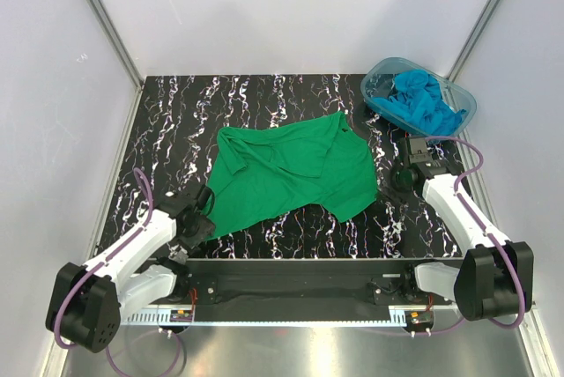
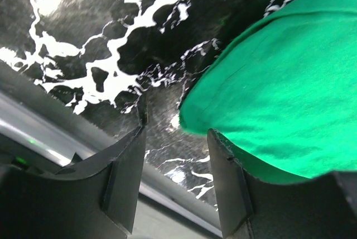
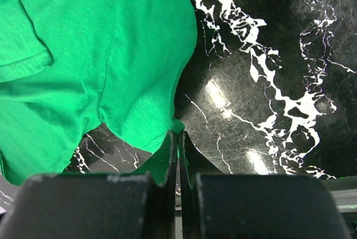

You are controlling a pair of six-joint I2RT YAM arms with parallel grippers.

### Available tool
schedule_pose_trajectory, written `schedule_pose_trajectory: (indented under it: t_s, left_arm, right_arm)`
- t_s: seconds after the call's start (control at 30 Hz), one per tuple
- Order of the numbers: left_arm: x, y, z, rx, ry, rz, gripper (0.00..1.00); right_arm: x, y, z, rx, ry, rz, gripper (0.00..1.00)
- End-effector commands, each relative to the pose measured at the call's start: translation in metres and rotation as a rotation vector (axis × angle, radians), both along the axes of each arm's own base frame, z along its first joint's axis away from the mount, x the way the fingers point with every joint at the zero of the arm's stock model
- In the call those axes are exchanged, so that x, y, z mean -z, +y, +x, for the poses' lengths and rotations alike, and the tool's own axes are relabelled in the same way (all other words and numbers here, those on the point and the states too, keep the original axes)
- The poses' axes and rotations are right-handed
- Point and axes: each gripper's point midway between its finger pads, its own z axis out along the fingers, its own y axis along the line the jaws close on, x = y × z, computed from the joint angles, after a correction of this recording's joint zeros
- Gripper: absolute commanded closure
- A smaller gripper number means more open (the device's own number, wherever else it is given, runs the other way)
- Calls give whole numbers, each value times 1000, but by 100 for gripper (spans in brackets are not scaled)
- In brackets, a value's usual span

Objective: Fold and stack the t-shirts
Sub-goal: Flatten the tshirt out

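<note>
1. Top external view:
   - A bright green t-shirt (image 1: 291, 174) of plain soft cloth lies spread and rumpled, with creases across its middle, on the black table (image 1: 176, 121) with white marble veining.
   - Beyond the green t-shirt's far right corner stands a clear blue-tinted plastic tub (image 1: 465, 104). Bunched turquoise-blue t-shirts (image 1: 421, 99) lie in it.
   - The left gripper (image 1: 198, 218) sits at the green t-shirt's near left corner.
   - The right gripper (image 1: 398, 179) sits just beside its right edge, between the shirt and the tub.

2. Left wrist view:
   - The left gripper (image 2: 177, 127) has its two dark fingers (image 2: 125, 177) well apart, with nothing clamped between them.
   - The rounded edge of the green t-shirt (image 2: 279, 82) reaches the tip of the right-hand finger and lies flat on the table (image 2: 111, 27).

3. Right wrist view:
   - The right gripper (image 3: 177, 135) has its fingers pressed together, with no gap showing.
   - A hem corner of the green t-shirt (image 3: 100, 55) comes right up to the fingertips. Whether any cloth is pinched there cannot be told.
   - Bare table (image 3: 268, 55) lies to the right of the shirt.
</note>
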Motion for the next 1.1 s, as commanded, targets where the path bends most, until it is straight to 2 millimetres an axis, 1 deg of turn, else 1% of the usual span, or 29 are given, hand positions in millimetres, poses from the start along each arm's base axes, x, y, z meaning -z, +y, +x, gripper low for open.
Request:
schedule_pose_trajectory:
  t_s: [0.0, 0.17, 0.27, 0.33, 0.4, 0.47, 0.53, 0.57, 0.6, 0.63, 0.67, 0.7, 0.73, 0.8, 0.83, 0.87, 0.9, 0.93, 0.97, 1.0, 1.03, 1.07]
  left_arm:
    - [-3, 5, 18, -12, -74, 33, 47]
    - [-4, 9, 21, -13, -82, 61, 51]
    - [2, 6, 21, -12, -76, 45, 51]
    - [10, 4, 17, -16, -53, 32, 52]
    - [9, 2, 20, -15, -59, 26, 53]
    - [9, 0, 21, -6, -66, 16, 57]
    - [10, -1, 22, -5, -75, 6, 65]
    - [9, -3, 22, -4, -79, -2, 77]
    - [8, -3, 23, -5, -85, -4, 83]
    - [7, -3, 23, 2, -90, -7, 90]
    - [1, -3, 25, 4, -111, -9, 100]
    - [-23, -1, 37, 22, -182, 1, 100]
    - [-31, 1, 40, 28, -200, 8, 100]
    - [-52, 9, 48, 39, -254, 53, 100]
    - [-75, 10, 56, 49, -306, 58, 100]
    - [-90, 12, 62, 78, -340, 77, 100]
    - [-103, 19, 63, 80, -359, 116, 100]
    - [-117, 22, 67, 89, -388, 133, 100]
    - [-151, 22, 80, 118, -466, 146, 100]
    - [-167, 25, 84, 130, -499, 173, 100]
    - [-185, 26, 88, 150, -536, 183, 100]
    - [-214, 27, 94, 200, -608, 205, 100]
  right_arm:
    - [-19, 3, 10, -26, -64, -3, 100]
    - [-18, 2, 9, -30, -59, -7, 100]
    - [-18, 2, 9, -30, -60, -8, 100]
    - [-18, 1, 10, -28, -59, -11, 100]
    - [-18, 1, 10, -27, -56, -14, 100]
    - [-19, 1, 10, -28, -57, -16, 100]
    - [-19, 0, 11, -28, -48, -19, 100]
    - [-19, 0, 12, -33, -47, -20, 100]
    - [-22, 1, 14, -32, -50, -21, 100]
    - [-23, -1, 14, -32, -47, -29, 100]
    - [-25, -1, 15, -32, -50, -31, 100]
    - [-37, -4, 21, -42, -69, -53, 100]
    - [-47, -3, 28, -46, -90, -52, 100]
    - [-57, -3, 31, -55, -97, -57, 100]
    - [-72, -2, 39, -62, -135, -57, 100]
    - [-78, -2, 40, -64, -137, -58, 100]
    - [-86, -2, 42, -71, -151, -60, 100]
    - [-105, -1, 50, -74, -202, -58, 100]
    - [-114, -2, 51, -73, -218, -63, 100]
    - [-124, -5, 54, -64, -242, -81, 100]
    - [-146, -6, 61, -63, -298, -83, 100]
    - [-158, -8, 61, -61, -322, -93, 100]
